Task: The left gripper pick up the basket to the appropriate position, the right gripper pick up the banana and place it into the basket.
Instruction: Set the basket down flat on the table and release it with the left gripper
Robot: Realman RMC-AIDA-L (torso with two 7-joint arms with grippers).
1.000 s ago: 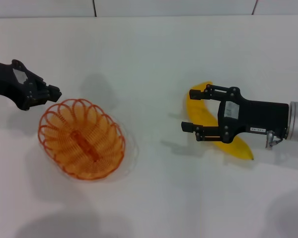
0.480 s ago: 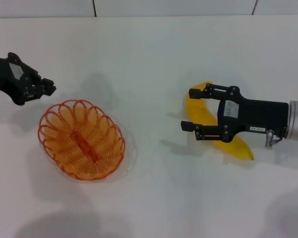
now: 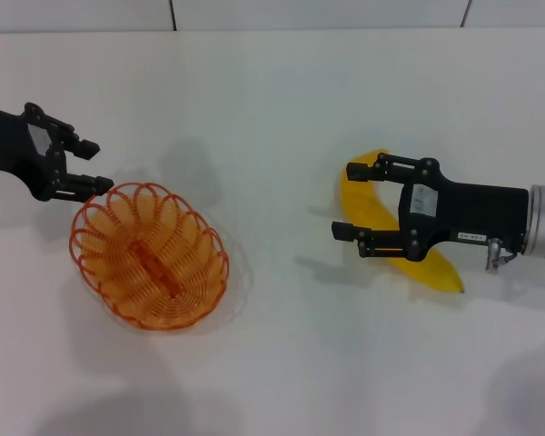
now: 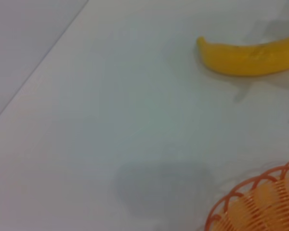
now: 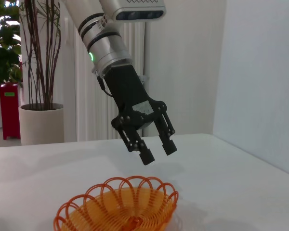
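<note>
orange basket (image 3: 149,255) empty, banana (image 3: 391,234) apart on table (image 3: 282,109)

A plain white table (image 3: 282,91) is seen filling most of the head view, with a pale tiled wall (image 3: 318,13) behind it. Off in the room, a potted plant (image 5: 38,72), a red bin (image 5: 9,108) and white curtains (image 5: 86,96) can be made out.

Basket (image 3: 149,255) left on table (image 3: 282,100); banana (image 3: 381,227) right.
</note>
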